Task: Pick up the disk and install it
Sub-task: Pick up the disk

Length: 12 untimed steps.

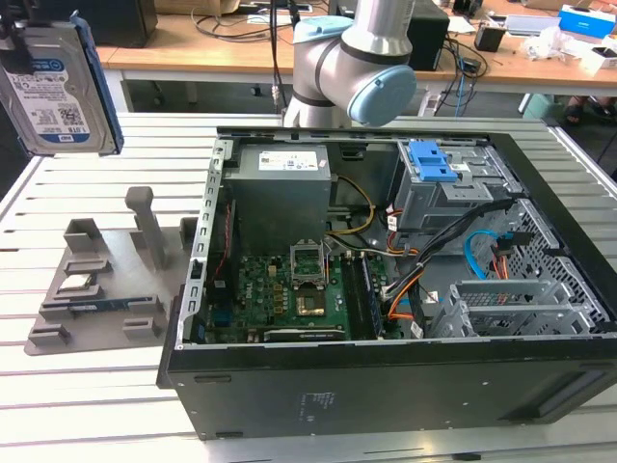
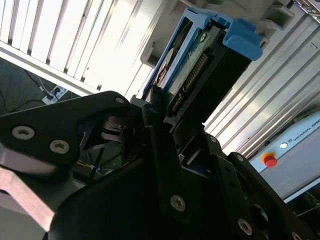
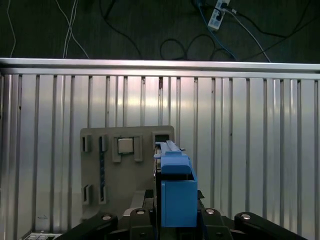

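Hanging well above the slatted aluminium tabletop (image 1: 96,405), at the exterior view's left, the disk (image 1: 58,87), a flat rectangular silver metal hard drive with a blue plastic bracket along its edges, is held upright and slightly tilted. In the second wrist view the black end effector (image 2: 172,117) is seen clamped on the disk's lower end, with a finger on each side. The disk is well apart from the open black computer case (image 1: 386,386) and from the grey metal drive cage (image 1: 453,198) with its blue latch (image 1: 431,161).

Several risks can be judged from here. The grasp appears to be taken near one end, so the disk could be tipped or slipped by a quick swing. The case wall, or the orange and blue cables (image 1: 482,260) near the cage, could be struck if the approach is made too low. A tilted bracket could be jammed at the cage mouth.

A white-and-blue barcode label (image 1: 53,101) is carried on the disk's face; its print is left unread. A small square chip (image 1: 75,284) is seated in the grey holder plate (image 1: 96,318) beneath.
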Tool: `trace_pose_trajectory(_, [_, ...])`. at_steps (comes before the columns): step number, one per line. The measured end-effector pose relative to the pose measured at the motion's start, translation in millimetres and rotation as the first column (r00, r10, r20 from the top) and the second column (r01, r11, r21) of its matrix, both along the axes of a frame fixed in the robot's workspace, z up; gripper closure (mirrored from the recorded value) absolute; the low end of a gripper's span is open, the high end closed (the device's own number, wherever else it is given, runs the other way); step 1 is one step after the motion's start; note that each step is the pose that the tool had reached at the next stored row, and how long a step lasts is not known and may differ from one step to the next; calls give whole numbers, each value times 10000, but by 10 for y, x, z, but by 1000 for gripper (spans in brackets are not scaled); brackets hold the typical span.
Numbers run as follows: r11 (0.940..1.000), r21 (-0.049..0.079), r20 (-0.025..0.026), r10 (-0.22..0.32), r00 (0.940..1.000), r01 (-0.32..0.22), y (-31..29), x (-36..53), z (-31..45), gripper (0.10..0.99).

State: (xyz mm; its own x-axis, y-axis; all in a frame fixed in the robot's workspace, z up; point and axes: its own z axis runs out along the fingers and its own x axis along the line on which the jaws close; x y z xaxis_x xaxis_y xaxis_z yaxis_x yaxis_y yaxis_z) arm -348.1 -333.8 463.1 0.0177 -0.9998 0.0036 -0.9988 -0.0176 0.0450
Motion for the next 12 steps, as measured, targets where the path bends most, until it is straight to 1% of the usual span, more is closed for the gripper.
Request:
trace_pose_trajectory(6, [10000, -1, -1, 0, 10000, 0, 0, 2, 144, 722])
trace_pose_trajectory(12, [10000, 0, 0, 0, 10000, 0, 1, 3, 255, 722])
